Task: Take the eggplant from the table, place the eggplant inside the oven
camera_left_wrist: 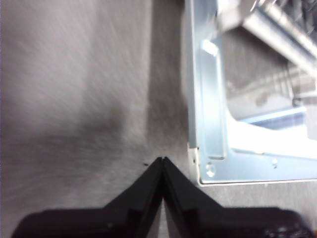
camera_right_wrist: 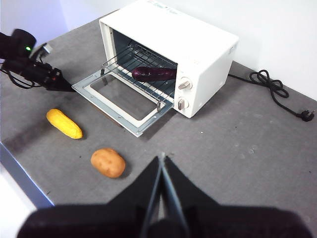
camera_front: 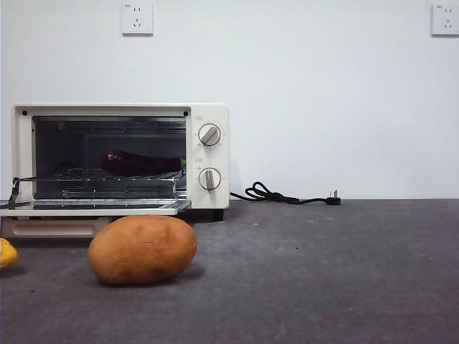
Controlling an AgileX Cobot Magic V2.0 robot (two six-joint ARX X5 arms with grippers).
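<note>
Front view shows the eggplant lying on the wire rack inside the oven, lengthwise across the chamber. It is long, slim and glossy dark purple, with a touch of green at the end nearest the knobs. The oven door is folded down flat. A brown potato sits on the desk in front of the door, and a yellow item shows at the picture's edge beside it. A black cord with its plug lies by the wall.

From the right wrist view, the eggplant rests across the rack, toward the knob side. The right tool hangs high over the desk, well apart from the oven, its jaws pressed together and empty. The left tool is just beside the far corner of the open door; in its own view its tips meet, holding nothing, close to the door's metal frame.
</note>
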